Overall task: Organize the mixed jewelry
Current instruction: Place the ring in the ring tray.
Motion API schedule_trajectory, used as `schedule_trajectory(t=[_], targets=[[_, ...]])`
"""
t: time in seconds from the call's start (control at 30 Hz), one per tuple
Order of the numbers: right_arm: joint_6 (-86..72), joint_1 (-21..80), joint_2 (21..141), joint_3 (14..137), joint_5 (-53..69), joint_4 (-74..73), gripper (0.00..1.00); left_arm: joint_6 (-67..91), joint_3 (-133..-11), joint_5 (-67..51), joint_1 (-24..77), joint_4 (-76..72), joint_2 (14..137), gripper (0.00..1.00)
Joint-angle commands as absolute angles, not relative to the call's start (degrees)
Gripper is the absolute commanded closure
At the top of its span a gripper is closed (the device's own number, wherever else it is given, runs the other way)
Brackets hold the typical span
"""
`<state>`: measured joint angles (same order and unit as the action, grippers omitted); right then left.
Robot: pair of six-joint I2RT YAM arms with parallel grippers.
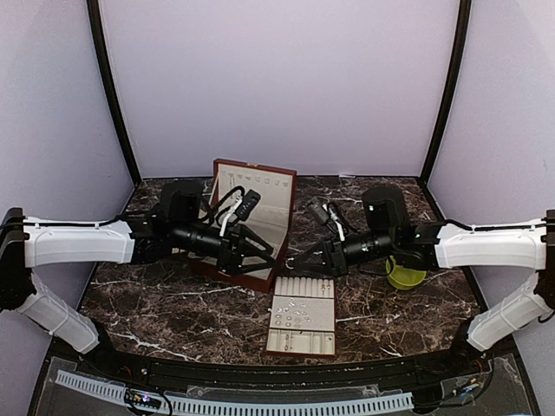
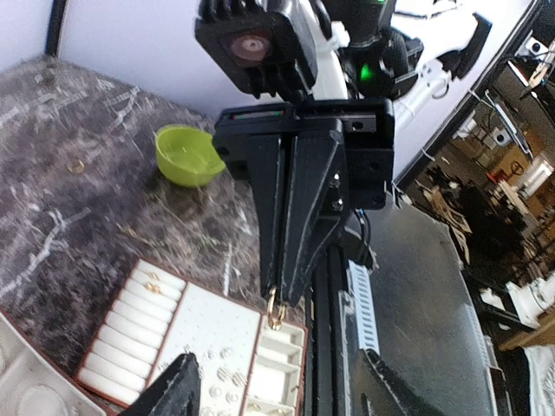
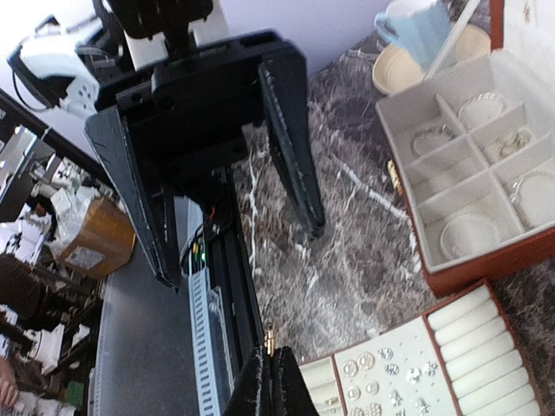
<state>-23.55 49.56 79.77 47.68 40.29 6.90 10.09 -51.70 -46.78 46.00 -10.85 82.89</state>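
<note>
Right gripper (image 2: 277, 295) pinching small gold piece (image 2: 276, 310), aloft near ring tray (image 1: 303, 288); left gripper (image 3: 243, 253) spread, empty. Studs (image 3: 381, 368) in tray, bracelets (image 3: 464, 232) in jewelry box (image 3: 499, 260) beside tray; gold ring (image 2: 76, 165) loose, well apart from tray: likely mostly sorted

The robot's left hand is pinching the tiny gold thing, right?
Not quite. It is the right gripper that is pinching the tiny gold piece. The left gripper is open, with nothing between its fingers. The left wrist view shows the pinch, and the right wrist view shows the open fingers.
</note>
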Motion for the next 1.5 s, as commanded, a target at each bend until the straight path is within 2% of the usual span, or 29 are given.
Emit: schedule_trajectory(t=[0.0, 0.1, 0.2, 0.33, 0.4, 0.73, 1.07, 1.3, 1.47], targets=[[-30.56, 49.54, 74.38, 43.0, 29.52, 27.3, 1.0, 19.78, -44.42, -35.7, 46.29, -33.54, 76.42, 0.37], [-32.2, 50.89, 73.74, 41.16, 23.8, 34.47, 1.0, 22.9, -40.73, -29.42, 47.86, -45.25, 74.79, 0.39], [-31.84, 52.62, 74.26, 41.31, 19.0, 39.64, 1.0, 21.92, -41.08, -24.02, 49.94, -47.8, 74.86, 0.4], [-32.5, 53.81, 76.16, 41.78, 17.91, 46.42, 1.0, 25.18, -41.05, -23.9, 51.14, -55.6, 76.7, 0.4], [-32.59, 54.02, 77.57, 42.78, 18.9, 47.82, 1.0, 26.43, -40.92, -24.03, 51.58, -57.82, 77.65, 0.45], [-33.54, 54.93, 81.4, 45.55, 23.1, 50.77, 1.0, 27.63, -40.41, -21.62, 52.12, -58.82, 77.97, 0.55], [-33.25, 55.02, 80.58, 45.52, 23.51, 50.4, 1.0, 29.57, -40.14, -19.14, 52.1, -56.99, 77.76, 0.53], [-33.33, 55.02, 80.6, 45.36, 23.47, 50.61, 1.0, 29.58, -41.74, -22.33, 52.07, -55.3, 78.74, 0.73], [-33.46, 55.04, 80.56, 45.44, 23.62, 50.61, 1.0, 29.78, -41.64, -22.41, 52.05, -55.4, 78.88, 0.8]])
